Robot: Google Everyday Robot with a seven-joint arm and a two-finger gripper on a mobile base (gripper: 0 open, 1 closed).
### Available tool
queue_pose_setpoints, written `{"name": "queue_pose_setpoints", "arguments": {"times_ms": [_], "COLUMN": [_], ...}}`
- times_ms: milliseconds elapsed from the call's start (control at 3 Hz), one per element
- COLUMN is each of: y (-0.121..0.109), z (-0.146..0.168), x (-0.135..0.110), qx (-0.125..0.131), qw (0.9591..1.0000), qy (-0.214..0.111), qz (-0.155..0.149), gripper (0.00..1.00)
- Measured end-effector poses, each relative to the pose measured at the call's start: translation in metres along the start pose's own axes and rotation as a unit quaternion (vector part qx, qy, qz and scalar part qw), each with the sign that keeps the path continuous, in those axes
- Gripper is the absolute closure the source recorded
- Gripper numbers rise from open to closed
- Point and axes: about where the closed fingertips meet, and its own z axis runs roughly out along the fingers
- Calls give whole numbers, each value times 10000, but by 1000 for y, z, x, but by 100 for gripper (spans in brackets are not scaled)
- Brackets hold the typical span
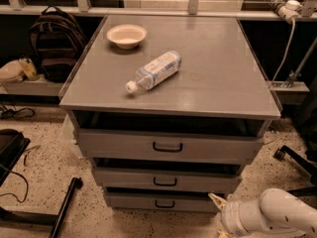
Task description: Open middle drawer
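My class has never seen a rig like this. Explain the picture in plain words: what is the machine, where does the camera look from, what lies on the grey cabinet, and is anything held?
The white rounded shape at the bottom right is the robot's single arm. Its grasping tool sits low, near the right end of the bottom drawer. The one camera looks down on the grey cabinet from the front; where it is mounted is not known. On top lie a cream bowl and a plastic bottle on its side. The middle drawer, second of three, is the one to open. The tool is not at its black handle, and nothing shows in its grasp.
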Motion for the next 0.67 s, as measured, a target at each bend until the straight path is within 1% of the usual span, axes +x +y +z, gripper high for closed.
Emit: {"name": "queue_pose_setpoints", "arguments": {"times_ms": [333,667], "y": [-1,-15], "z": [3,12], "x": [0,3], "qx": [-1,112], "qw": [10000,9998], "qy": [0,-20], "qz": [-21,-157], "gripper": [0,0]}}
